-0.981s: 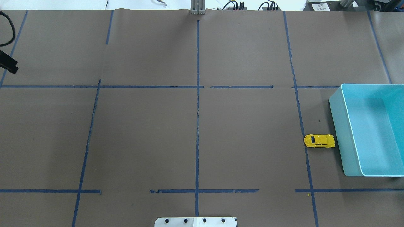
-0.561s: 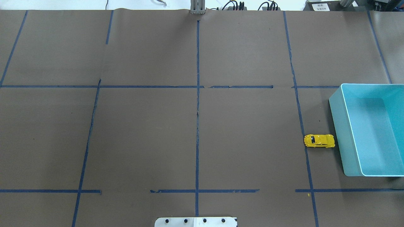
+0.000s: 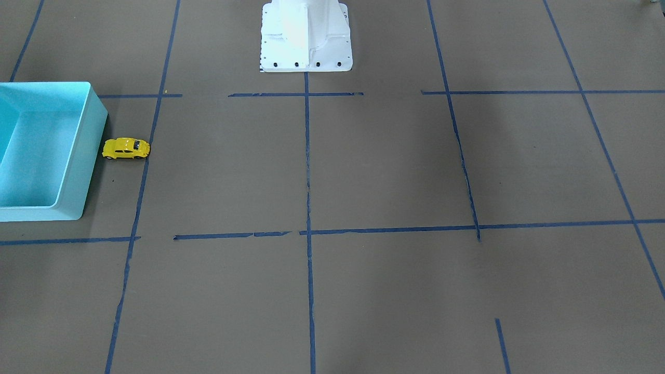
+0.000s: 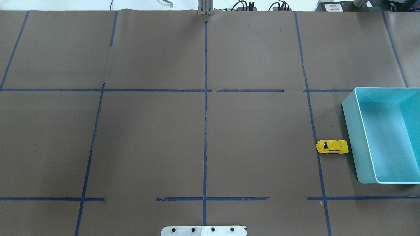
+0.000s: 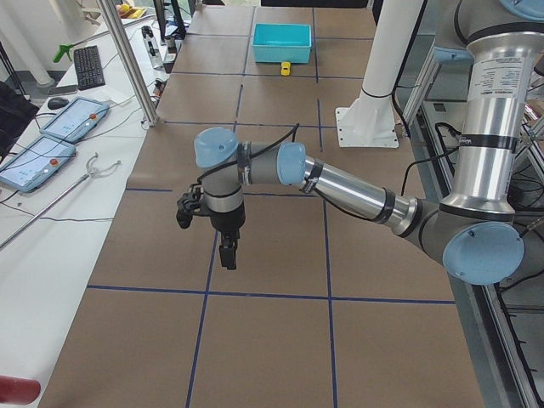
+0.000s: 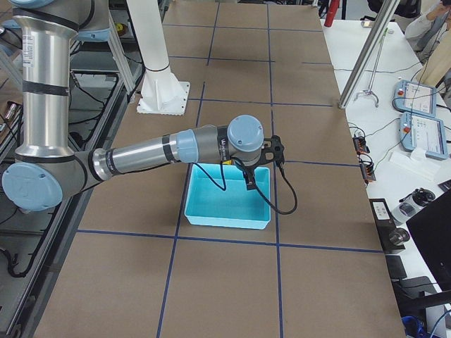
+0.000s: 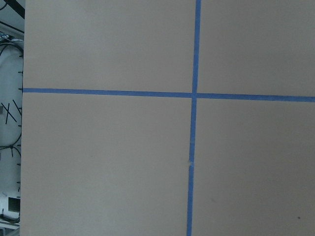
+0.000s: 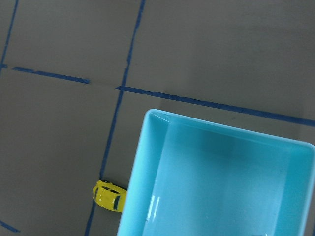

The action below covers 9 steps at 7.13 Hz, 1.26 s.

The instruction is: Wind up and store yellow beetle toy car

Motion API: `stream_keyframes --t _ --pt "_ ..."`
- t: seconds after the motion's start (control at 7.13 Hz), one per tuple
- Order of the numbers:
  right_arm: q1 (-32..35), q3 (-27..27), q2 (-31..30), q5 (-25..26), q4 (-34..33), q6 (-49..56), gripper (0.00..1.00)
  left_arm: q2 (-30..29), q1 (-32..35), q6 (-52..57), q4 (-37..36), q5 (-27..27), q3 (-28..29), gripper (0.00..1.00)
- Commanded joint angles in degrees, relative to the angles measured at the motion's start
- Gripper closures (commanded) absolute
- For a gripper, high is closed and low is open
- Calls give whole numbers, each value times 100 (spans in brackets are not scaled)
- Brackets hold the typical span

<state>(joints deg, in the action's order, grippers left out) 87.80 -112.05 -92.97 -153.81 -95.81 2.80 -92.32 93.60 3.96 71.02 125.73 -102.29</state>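
Still on its wheels, the tiny glossy yellow beetle toy car (image 4: 331, 146) sits unmoved on the brown paper-covered counter (image 4: 147, 141), just beside the outer wall of the light blue rectangular plastic bin (image 4: 350, 131). One change: the left gripper (image 5: 228, 255), at the overhead view's left edge a second ago, has left that view and hangs far from the car; the right gripper (image 6: 249, 182) hangs over the bin. Whether either gripper is open cannot be told from the side views; judged: winding not begun.

L gripper (image 5: 228, 256) pts down, hovering | R gripper (image 6: 249, 182) same | open/closed unclear
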Motion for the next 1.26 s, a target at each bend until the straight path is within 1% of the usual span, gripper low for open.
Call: stream_keyframes --t 0.0,0.14,0.28,0.42,0.56,0.7,0.84,0.98,1.12 --pt "-716 -229 393 -96 10 36 0 676 228 201 1511 294 674 1" --pt "-894 -247 437 -148 123 36 0 820 237 184 1903 303 710 1" --pt "-1009 -247 516 -131 237 19 0 847 229 158 1907 303 728 1" --pt "-1367 -230 786 43 264 36 0 848 228 157 1907 303 754 1" --pt "-1632 -247 980 549 334 36 0 822 220 149 1907 303 833 1" --pt "-1773 -238 974 650 552 36 0 821 220 140 1907 312 790 1" --pt "-2105 -264 974 1173 964 -25 0 813 220 96 1898 756 790 1" --pt "-2431 -282 878 1770 1359 -16 1 804 211 -365 1907 1187 764 1" --pt "-2678 -291 764 2150 1589 -8 1 769 115 -683 1907 1182 711 1"
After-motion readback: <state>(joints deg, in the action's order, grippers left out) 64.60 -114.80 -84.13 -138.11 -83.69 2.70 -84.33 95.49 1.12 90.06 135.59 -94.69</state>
